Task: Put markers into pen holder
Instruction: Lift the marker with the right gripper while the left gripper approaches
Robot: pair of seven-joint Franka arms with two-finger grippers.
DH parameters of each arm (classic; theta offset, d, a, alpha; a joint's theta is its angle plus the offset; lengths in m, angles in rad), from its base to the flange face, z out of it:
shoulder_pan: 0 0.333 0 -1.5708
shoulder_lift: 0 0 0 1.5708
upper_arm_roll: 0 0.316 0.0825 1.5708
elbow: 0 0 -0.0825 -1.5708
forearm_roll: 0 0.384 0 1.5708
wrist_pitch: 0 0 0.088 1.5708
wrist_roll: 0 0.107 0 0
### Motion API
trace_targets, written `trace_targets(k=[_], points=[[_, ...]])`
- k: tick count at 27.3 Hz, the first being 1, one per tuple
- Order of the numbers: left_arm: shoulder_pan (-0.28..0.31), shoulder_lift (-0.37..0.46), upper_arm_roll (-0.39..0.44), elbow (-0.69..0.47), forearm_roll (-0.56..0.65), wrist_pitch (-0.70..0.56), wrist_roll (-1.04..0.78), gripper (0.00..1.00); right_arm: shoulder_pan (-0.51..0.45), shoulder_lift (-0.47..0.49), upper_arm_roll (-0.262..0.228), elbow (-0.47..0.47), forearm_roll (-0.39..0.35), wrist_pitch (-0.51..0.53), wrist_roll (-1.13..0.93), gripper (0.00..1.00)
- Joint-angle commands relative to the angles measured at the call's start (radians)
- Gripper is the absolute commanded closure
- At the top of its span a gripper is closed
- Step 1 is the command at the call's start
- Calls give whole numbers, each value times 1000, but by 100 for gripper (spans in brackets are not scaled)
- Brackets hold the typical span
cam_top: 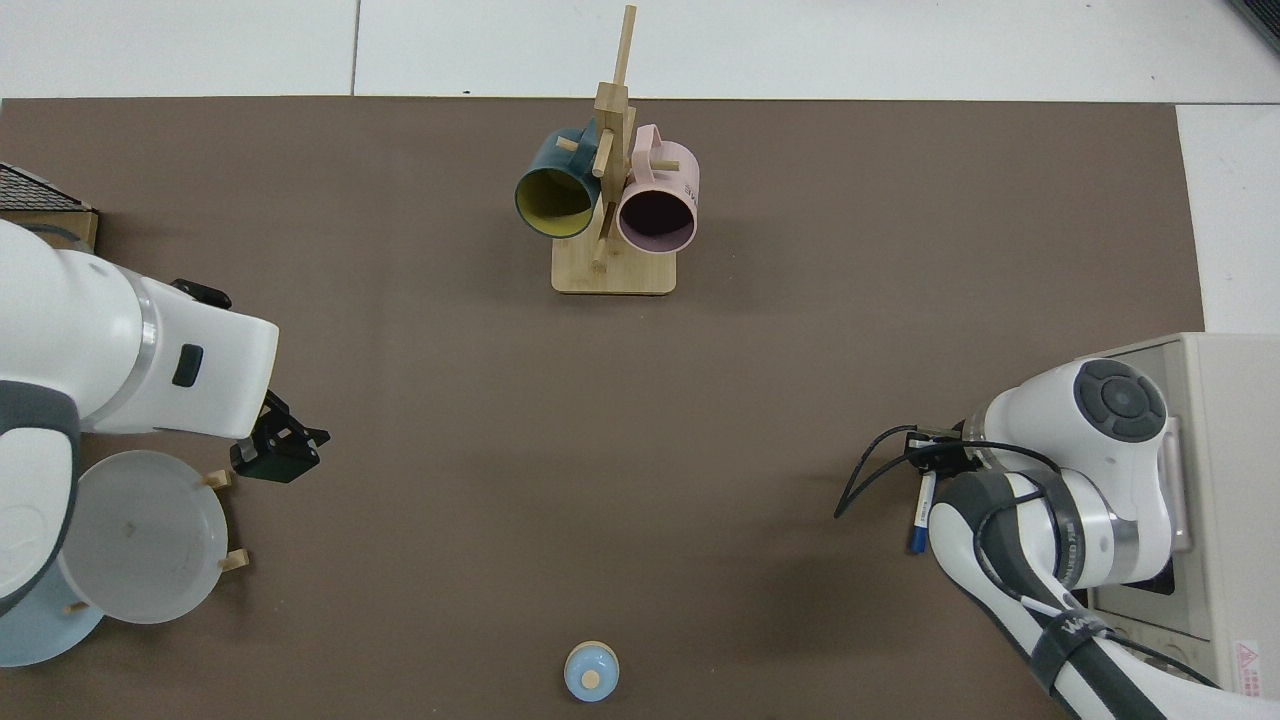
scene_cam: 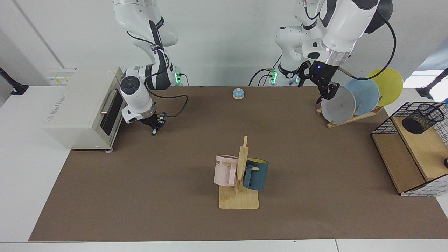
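Black mesh pen holder looks empty; right gripper jaws clamp marker

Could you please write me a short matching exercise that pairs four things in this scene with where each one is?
Things:
1. marker
2. pen holder
3. pink mug
4. left gripper

Places:
A. on the wooden shelf at the table's edge
B. hanging on the wooden mug stand
C. in the right gripper, by the toaster oven
D. in the air by the plate rack

Pairs: 1-C, 2-A, 3-B, 4-D
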Motion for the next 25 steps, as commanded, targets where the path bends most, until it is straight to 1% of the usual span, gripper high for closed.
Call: trace_targets(k=[1, 3, 5, 8, 11, 14, 16, 18, 21, 23, 25], points=[[-8, -27, 8, -31, -37, 26, 127, 0, -14, -4, 8, 22, 71, -3, 19, 100], [-8, -24, 8, -28, -42, 31, 189, 0, -15, -7, 6, 50, 133, -46, 32, 100], [-8, -24, 8, -28, -72, 38, 249, 0, -27, -8, 5, 86, 183, -101, 54, 100], [-8, -23, 9, -27, -123, 48, 322, 0, -47, -11, 6, 148, 226, -177, 123, 100], [-8, -21, 8, -27, -130, 45, 323, 0, -47, -25, 6, 192, 242, -227, 186, 100], [-8, -17, 8, -21, -134, 52, 329, 0, -47, -39, 6, 238, 278, -277, 287, 100], [-11, -17, 5, -21, -149, 52, 327, 0, -47, -39, 6, 280, 301, -331, 344, 100], [-26, -17, 5, -21, -166, 52, 326, 0, -40, -42, 6, 324, 306, -389, 397, 100], [-48, -18, -8, -21, -183, 54, 289, 0, -35, -72, 6, 360, 306, -438, 497, 100], [-49, -20, -18, -21, -196, 60, 240, 0, -37, -106, 6, 378, 306, -466, 563, 100], [-49, -20, -46, -21, -196, 80, 208, 0, -37, -135, 8, 390, 308, -481, 608, 100]])
